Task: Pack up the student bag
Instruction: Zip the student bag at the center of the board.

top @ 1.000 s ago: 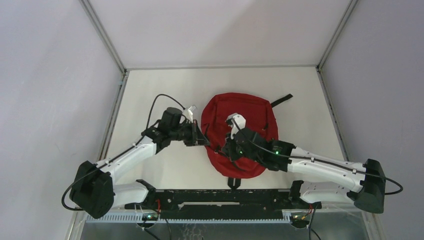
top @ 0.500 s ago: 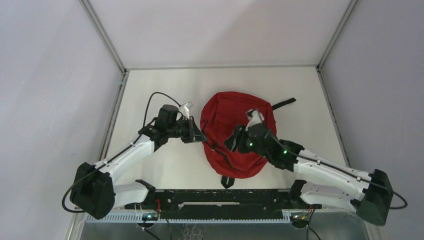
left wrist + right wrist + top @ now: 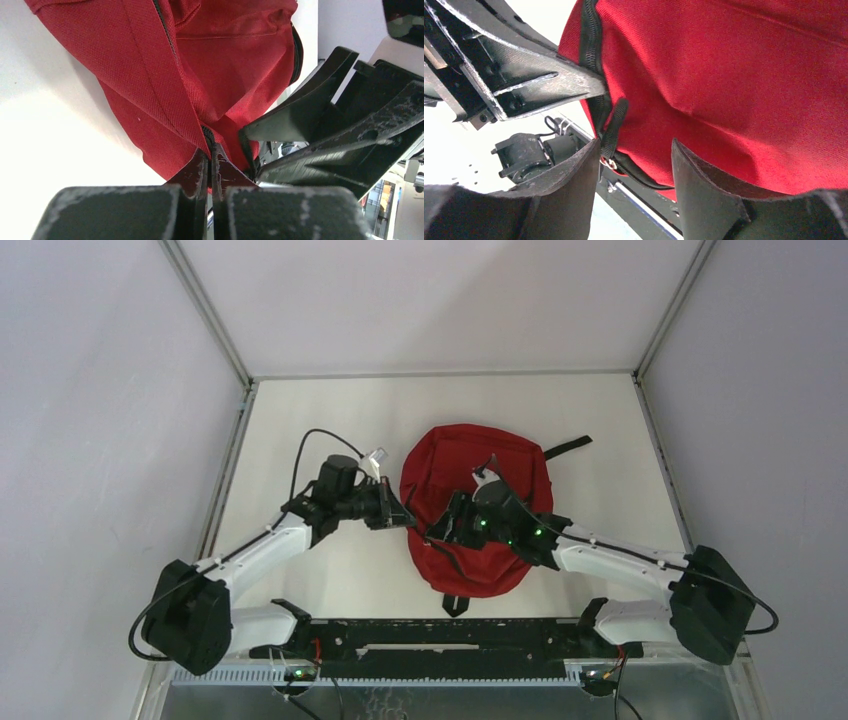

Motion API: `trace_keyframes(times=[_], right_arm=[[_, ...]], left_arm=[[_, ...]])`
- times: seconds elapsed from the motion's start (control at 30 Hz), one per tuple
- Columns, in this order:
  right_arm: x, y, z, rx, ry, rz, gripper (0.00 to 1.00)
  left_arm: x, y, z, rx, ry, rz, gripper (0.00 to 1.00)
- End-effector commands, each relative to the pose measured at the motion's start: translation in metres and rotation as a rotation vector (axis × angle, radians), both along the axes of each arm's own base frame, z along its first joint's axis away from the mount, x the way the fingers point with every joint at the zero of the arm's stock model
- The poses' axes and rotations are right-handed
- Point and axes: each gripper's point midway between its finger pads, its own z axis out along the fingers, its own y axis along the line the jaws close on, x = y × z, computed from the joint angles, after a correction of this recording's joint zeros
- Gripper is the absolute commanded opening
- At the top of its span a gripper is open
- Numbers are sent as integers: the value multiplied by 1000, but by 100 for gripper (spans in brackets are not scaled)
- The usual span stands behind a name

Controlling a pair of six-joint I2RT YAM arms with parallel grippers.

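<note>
The student bag (image 3: pixel 470 475) is a red backpack with black zipper trim, lying flat mid-table. My left gripper (image 3: pixel 407 521) is at its left edge. In the left wrist view that gripper (image 3: pixel 211 155) is shut on the bag's (image 3: pixel 210 65) zippered seam. My right gripper (image 3: pixel 437 532) hovers just right of it over the bag's lower left part. In the right wrist view it (image 3: pixel 634 150) stands open around the edge of the bag (image 3: pixel 734 75). A black zipper pull strap (image 3: pixel 613 131) hangs beside its left finger, not gripped.
A black shoulder strap (image 3: pixel 566 447) trails from the bag's far right corner. A black buckle strap (image 3: pixel 455 605) sticks out at its near end, just before the black base rail (image 3: pixel 440 632). Grey walls close in the table on both sides.
My right gripper has opened and come down a little over the bag. The bag shifted slightly. My left gripper keeps its hold.
</note>
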Motion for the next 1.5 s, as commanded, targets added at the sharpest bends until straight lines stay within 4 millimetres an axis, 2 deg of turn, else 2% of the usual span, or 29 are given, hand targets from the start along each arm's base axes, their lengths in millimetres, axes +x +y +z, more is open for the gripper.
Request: trace_keyframes(times=[0.0, 0.23, 0.37, 0.43, 0.57, 0.67, 0.7, 0.83, 0.97, 1.1, 1.23, 1.33, 1.47], right_arm=[[7, 24, 17, 119, -20, 17, 62], [18, 34, 13, 148, -6, 15, 61], [23, 37, 13, 155, -13, 9, 57], [26, 37, 12, 144, -17, -2, 50], [34, 26, 14, 102, -51, -78, 22], [39, 14, 23, 72, -106, -143, 4], [39, 11, 27, 68, -123, -152, 0], [35, 3, 33, 44, -151, -155, 0], [22, 3, 33, 15, -171, -115, 0], [0, 0, 35, -34, -204, -83, 0], [-28, -4, 35, -105, -263, -46, 0], [-49, -7, 23, -175, -287, 2, 0], [-70, -14, -8, -292, -258, 41, 0]], left_arm=[[-1, -10, 6, -49, -23, -31, 0], [-2, -10, 4, -47, -22, -33, 0], [-2, -10, 3, -47, -20, -34, 0], [-2, -10, 3, -46, -20, -33, 0], [-2, -10, 3, -47, -20, -33, 0], [-2, -9, 2, -44, -20, -30, 0], [-2, -9, 2, -42, -20, -30, 0], [0, -9, -1, -34, -10, -23, 0], [4, -7, 2, -26, -16, -2, 0], [13, 0, 10, -20, -21, 36, 0], [34, 10, 30, -91, -18, 86, 0], [56, 18, 43, -103, -31, 129, 0], [75, 15, 58, -110, -48, 128, 0]])
